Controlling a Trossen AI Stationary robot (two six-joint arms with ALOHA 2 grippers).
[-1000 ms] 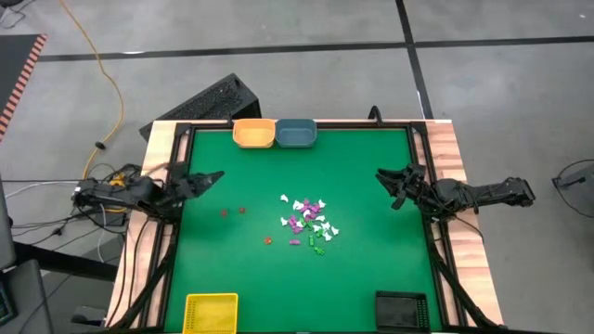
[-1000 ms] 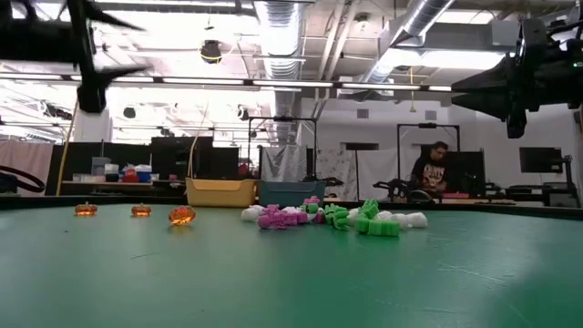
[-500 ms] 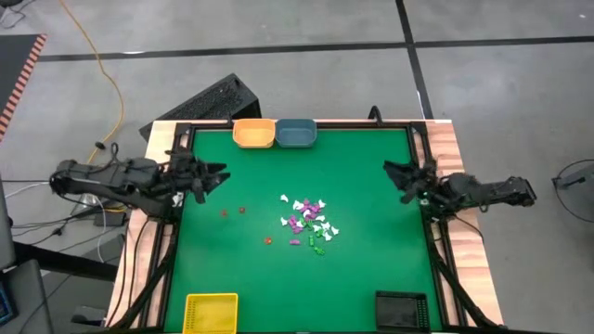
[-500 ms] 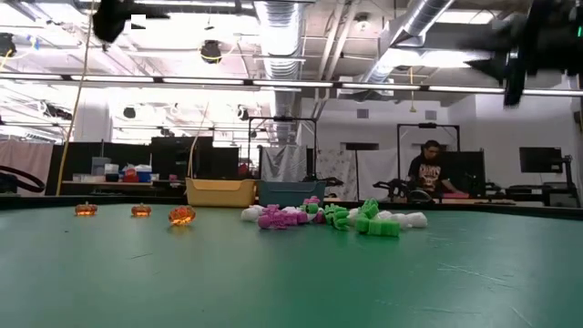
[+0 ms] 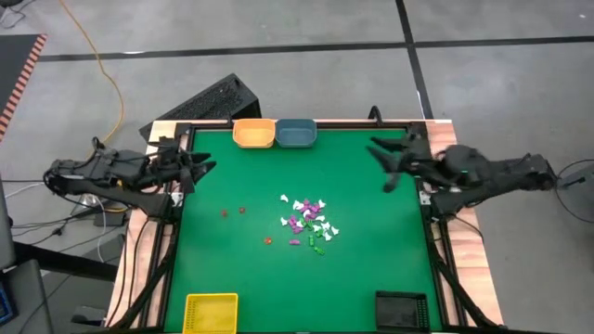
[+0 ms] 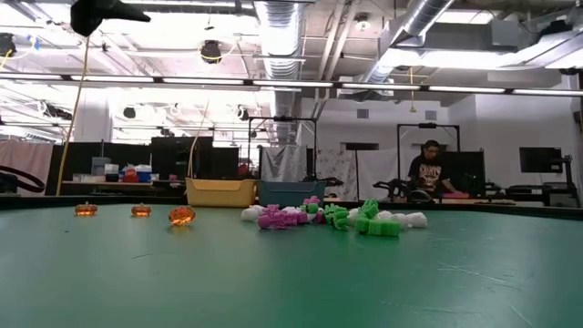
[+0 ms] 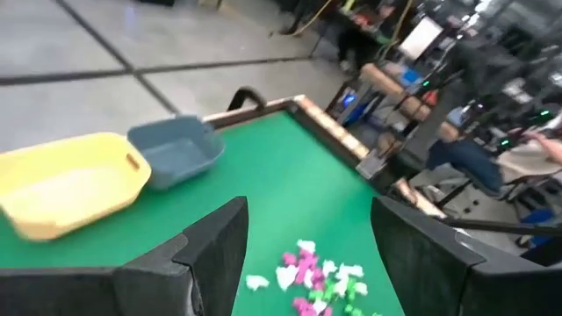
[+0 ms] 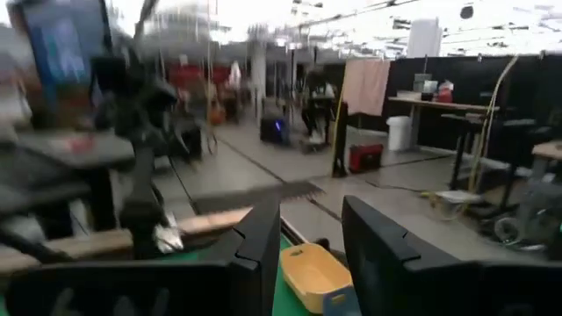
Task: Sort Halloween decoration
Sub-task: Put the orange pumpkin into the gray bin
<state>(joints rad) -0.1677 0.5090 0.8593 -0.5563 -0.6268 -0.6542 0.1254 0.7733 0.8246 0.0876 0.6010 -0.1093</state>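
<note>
Hovering high over the left edge of the table, the left gripper [image 5: 198, 169] had its fingers spread apart and nothing between them; its own camera showed the two dark fingers [image 7: 211, 254] wide open with the green table [image 7: 290, 167] between. The right gripper [image 5: 388, 165] hung above the far right part of the table, also open and empty, its fingers [image 8: 263, 250] parted in its wrist camera. Neither had yet reached for anything, so both looked poised to begin, held high and clear of the work.

The Halloween decoration [image 5: 308, 223] lay loose near the middle of the table: a small heap of white, purple and green trinkets [image 6: 328, 217], touching or just beside one another. A few orange-red ones [image 5: 232, 211] sat well apart from the heap, toward the left arm, and one more [image 5: 268, 240] lay near the heap's edge. Because the pieces were tangled together, picking one out alone would probably need care.

At the far edge stood an orange tray [image 5: 253, 133] and a blue tray [image 5: 296, 133], side by side and touching. A yellow tray [image 5: 211, 313] sat at the near left corner and a black tray [image 5: 402, 310] at the near right. All four appeared empty, as far as could be told, so sorting seemed not yet begun. Nothing stood between the grippers and the heap. A person [image 6: 428, 173] sat in the room behind.
</note>
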